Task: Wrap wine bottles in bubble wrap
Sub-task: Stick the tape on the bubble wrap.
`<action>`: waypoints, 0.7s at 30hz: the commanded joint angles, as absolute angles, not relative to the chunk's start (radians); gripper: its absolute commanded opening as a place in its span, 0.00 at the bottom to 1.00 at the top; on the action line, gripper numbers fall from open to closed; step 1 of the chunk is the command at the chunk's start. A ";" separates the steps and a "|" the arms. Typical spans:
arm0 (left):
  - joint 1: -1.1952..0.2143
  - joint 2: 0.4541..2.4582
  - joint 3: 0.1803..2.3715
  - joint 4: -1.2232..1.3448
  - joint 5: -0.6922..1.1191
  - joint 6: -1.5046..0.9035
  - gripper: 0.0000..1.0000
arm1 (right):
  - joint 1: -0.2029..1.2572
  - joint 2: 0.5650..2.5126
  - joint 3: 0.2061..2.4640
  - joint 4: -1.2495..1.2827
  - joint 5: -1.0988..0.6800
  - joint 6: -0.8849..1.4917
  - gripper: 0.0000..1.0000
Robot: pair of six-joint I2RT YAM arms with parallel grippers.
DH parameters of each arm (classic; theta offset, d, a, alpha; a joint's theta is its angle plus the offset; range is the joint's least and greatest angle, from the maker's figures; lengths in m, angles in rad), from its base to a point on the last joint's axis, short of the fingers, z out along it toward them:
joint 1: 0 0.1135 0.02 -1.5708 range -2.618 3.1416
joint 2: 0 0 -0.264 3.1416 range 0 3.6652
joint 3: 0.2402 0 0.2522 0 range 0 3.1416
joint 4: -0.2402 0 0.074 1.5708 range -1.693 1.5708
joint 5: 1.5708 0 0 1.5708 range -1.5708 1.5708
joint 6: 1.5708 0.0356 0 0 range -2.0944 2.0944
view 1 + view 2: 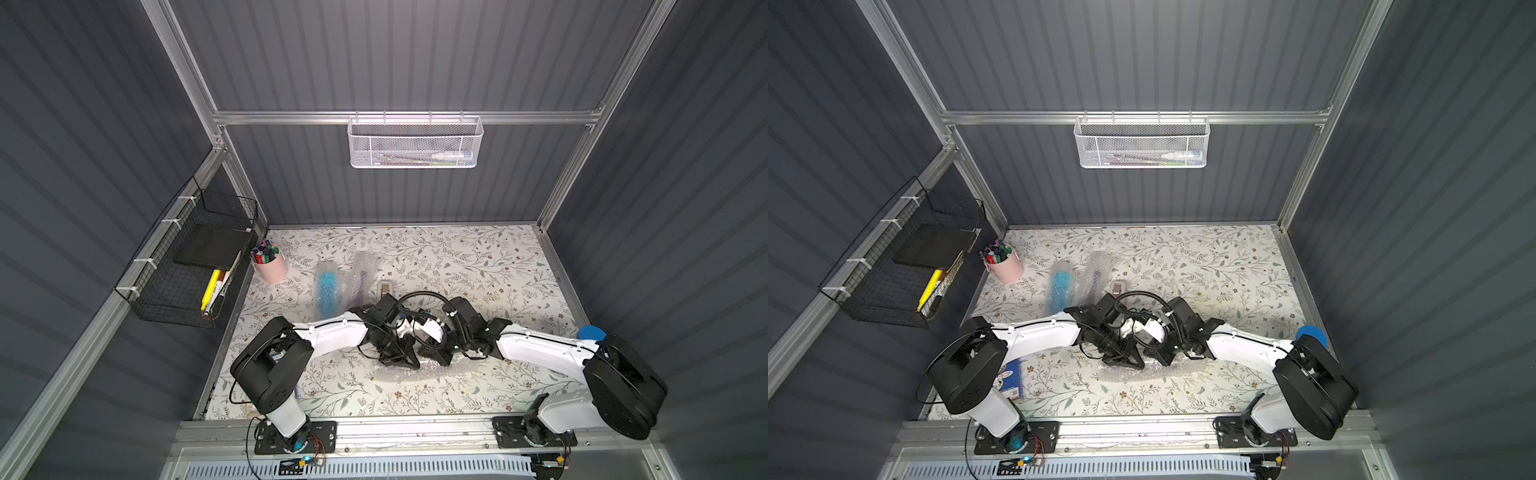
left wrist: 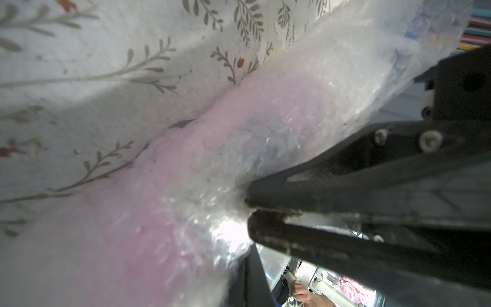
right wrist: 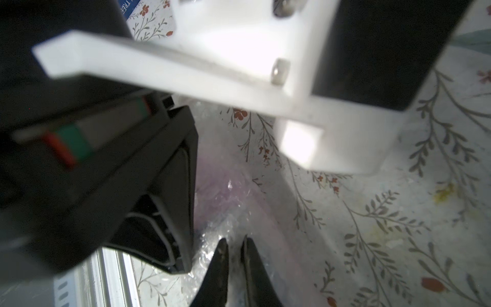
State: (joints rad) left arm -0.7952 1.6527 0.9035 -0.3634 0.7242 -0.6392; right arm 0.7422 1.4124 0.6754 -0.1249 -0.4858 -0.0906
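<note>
I count the blue bottle (image 1: 328, 291) and one purple bottle (image 1: 360, 279) wrapped toward the table's (image 1: 457, 266) back edge. The third bottle (image 2: 164, 186) looks half-rolled. The left gripper (image 2: 248, 207) pinches the bubble wrap (image 2: 332, 87). The right gripper (image 3: 235, 252) is narrow, and I cannot tell if it holds anything.

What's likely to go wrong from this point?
1. Left gripper pinches only wrap; a pull may slip or tear it, loosening the roll round the purple bottle.
2. Right gripper sits right beside the left in both top views; they may collide.

left arm (image 1: 328, 332), right arm (image 1: 540, 345): white shells, black joints | cable (image 1: 424, 296): black ribbed hose | left gripper (image 2: 247, 208): black, silver screws (image 2: 430, 139) | marking (image 3: 71, 144): red-green stripe, possibly a sticker
</note>
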 commanded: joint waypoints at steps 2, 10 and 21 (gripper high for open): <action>-0.799 1.667 0.900 -0.490 0.572 -0.638 0.10 | 0.744 1.434 0.678 -0.181 -0.498 -0.112 0.15; -0.817 1.651 0.926 -0.525 0.572 -0.644 0.14 | 0.745 1.439 0.669 -0.172 -0.512 -0.109 0.15; -0.834 1.596 0.943 -0.597 0.560 -0.655 0.17 | 0.745 1.446 0.661 -0.160 -0.524 -0.112 0.14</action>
State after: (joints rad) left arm -0.8330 1.6241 0.9321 -0.5037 0.6270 -0.6415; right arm 0.7422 1.4208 0.6754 -0.1112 -0.5034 -0.0948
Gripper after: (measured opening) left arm 0.163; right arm 0.145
